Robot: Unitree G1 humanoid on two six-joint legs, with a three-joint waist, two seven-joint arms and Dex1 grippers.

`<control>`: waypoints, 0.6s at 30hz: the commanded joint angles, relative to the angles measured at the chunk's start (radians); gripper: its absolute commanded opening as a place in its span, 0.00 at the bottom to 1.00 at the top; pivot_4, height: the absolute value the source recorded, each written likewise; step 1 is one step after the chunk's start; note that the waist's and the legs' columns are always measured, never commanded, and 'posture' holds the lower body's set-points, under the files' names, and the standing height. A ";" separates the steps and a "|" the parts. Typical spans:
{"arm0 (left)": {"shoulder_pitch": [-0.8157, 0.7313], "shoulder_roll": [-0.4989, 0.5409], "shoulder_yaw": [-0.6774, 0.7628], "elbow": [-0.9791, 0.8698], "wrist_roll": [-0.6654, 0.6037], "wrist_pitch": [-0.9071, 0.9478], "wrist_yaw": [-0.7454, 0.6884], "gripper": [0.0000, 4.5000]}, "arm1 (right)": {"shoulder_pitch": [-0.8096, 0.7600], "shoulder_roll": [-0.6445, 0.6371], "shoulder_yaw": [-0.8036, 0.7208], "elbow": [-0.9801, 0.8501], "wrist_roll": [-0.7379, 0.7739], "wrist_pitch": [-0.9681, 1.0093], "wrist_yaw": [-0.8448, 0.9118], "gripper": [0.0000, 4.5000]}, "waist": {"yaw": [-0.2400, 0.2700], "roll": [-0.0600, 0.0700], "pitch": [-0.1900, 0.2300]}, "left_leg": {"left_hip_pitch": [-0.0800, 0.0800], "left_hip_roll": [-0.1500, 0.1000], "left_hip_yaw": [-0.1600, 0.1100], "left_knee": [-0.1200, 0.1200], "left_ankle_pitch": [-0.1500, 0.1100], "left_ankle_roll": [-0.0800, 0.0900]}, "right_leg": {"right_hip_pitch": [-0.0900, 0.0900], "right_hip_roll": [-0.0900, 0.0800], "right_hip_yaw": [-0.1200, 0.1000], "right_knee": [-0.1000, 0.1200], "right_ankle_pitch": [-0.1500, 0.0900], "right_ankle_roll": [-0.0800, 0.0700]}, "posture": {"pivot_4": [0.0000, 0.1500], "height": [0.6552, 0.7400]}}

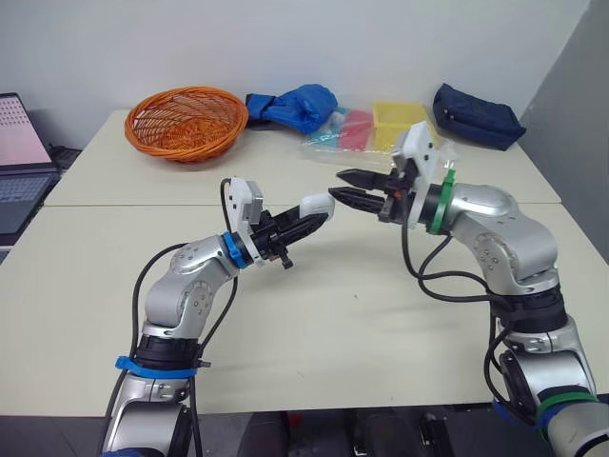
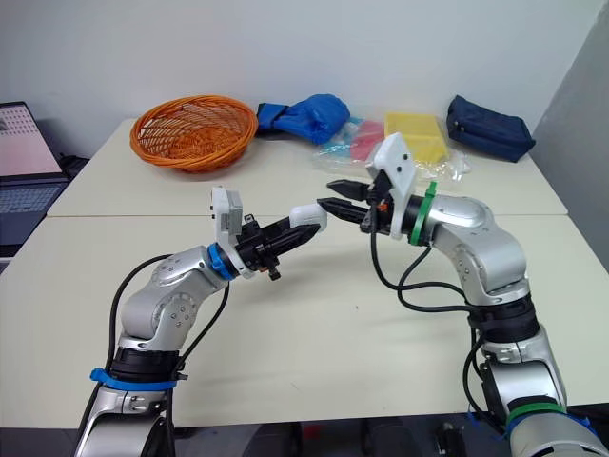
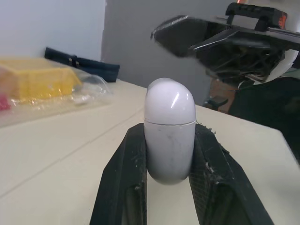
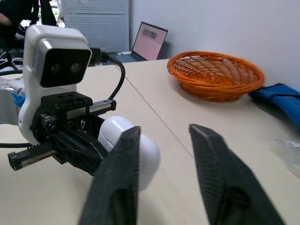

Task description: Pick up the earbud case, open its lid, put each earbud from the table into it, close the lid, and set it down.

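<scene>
My left gripper (image 1: 314, 221) is shut on the white earbud case (image 1: 317, 204), held above the middle of the table (image 1: 314, 314). In the left wrist view the case (image 3: 168, 131) stands upright between the two black fingers (image 3: 126, 178) with its lid closed. My right gripper (image 1: 339, 186) is open and a little higher than the case, its tips just to the case's right. In the right wrist view the case (image 4: 148, 157) sits behind one finger (image 4: 119, 178), not between the two.
An orange wicker basket (image 1: 186, 122) stands at the back left. A blue cloth bundle (image 1: 300, 105), a yellow box in clear plastic (image 1: 398, 124) and a navy pouch (image 1: 476, 116) line the far edge. A laptop (image 1: 19, 162) sits off the left side.
</scene>
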 commanded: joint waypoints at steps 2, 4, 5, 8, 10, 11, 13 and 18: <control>-0.031 0.076 0.028 0.025 -0.079 0.342 0.116 0.17 | 0.151 -0.091 -0.019 -0.010 -0.037 -0.242 0.167 0.81 | 0.000 0.000 0.000 | 0.000 0.000 -0.002 0.000 0.000 0.000 | 0.001 0.000 0.000 -0.001 0.000 0.000 | 1.00 1.00; -0.034 0.062 0.054 0.056 -0.114 0.456 0.176 0.17 | 0.223 -0.114 0.002 0.034 -0.079 -0.390 0.236 0.97 | -0.001 0.000 0.000 | 0.001 0.000 -0.001 0.000 0.000 0.000 | 0.001 0.001 -0.001 0.000 0.000 0.000 | 1.00 1.00; -0.035 0.053 0.068 0.061 -0.129 0.494 0.191 0.17 | 0.243 -0.119 0.008 0.052 -0.096 -0.449 0.261 0.99 | -0.001 0.000 0.000 | 0.001 0.000 -0.001 0.000 0.000 0.000 | 0.001 0.001 -0.001 0.000 0.000 0.000 | 1.00 1.00; -0.037 0.025 0.135 0.072 -0.195 0.595 0.228 0.17 | 0.264 -0.108 0.016 0.089 -0.118 -0.530 0.276 0.99 | -0.005 0.000 0.001 | 0.001 0.000 0.000 0.001 0.000 0.000 | 0.001 0.000 0.000 0.000 0.000 0.001 | 1.00 1.00; -0.049 -0.039 0.188 0.138 -0.179 0.656 0.358 0.17 | 0.298 -0.100 0.029 0.131 -0.135 -0.607 0.300 0.99 | -0.003 -0.001 0.001 | 0.002 0.000 0.000 0.001 0.000 0.000 | 0.001 0.001 0.000 0.002 0.000 0.001 | 1.00 1.00; -0.054 -0.064 0.204 0.162 -0.162 0.672 0.411 0.17 | 0.309 -0.097 0.035 0.145 -0.139 -0.629 0.308 0.99 | -0.001 -0.001 0.001 | 0.003 0.000 -0.001 0.001 0.000 0.000 | 0.001 0.001 -0.001 0.003 0.000 0.000 | 1.00 1.00; -0.065 -0.096 0.233 0.194 -0.148 0.718 0.484 0.17 | 0.320 -0.086 0.052 0.161 -0.166 -0.662 0.297 0.99 | 0.000 -0.001 0.001 | 0.004 0.000 -0.002 0.001 0.000 0.000 | 0.003 0.001 -0.001 0.003 0.000 0.000 | 1.00 1.00; -0.054 -0.119 0.251 0.170 -0.152 0.777 0.527 0.17 | 0.327 -0.084 0.078 0.161 -0.180 -0.641 0.292 0.99 | -0.004 -0.001 0.001 | 0.006 -0.001 0.000 0.001 0.000 0.000 | 0.003 0.001 0.002 0.004 0.000 0.000 | 1.00 1.00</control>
